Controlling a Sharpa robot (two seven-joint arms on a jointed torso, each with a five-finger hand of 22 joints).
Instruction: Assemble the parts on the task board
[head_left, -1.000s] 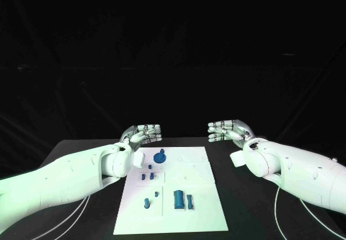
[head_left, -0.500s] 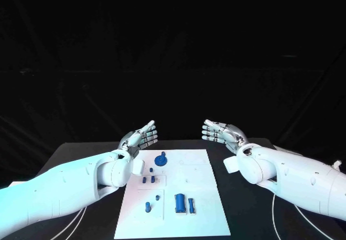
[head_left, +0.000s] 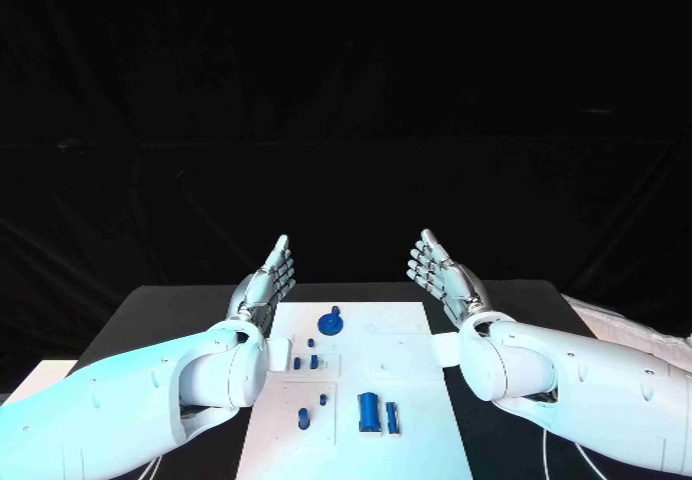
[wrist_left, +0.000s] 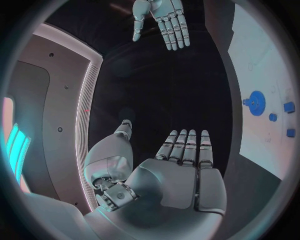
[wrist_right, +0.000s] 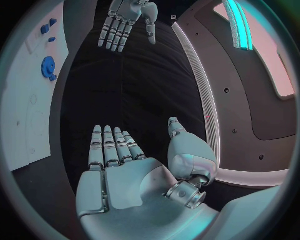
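Both robot hands, left (head_left: 265, 278) and right (head_left: 440, 277), flat, fingers extended, empty; task board (head_left: 387, 345) between, nearer camera.

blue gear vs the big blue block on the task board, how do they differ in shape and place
The blue gear is round with a stub on top and sits at the far end of the task board; the big blue block is long and straight-sided and sits at the near end, beside a slimmer blue piece. Both are blue, and neither hand touches them.
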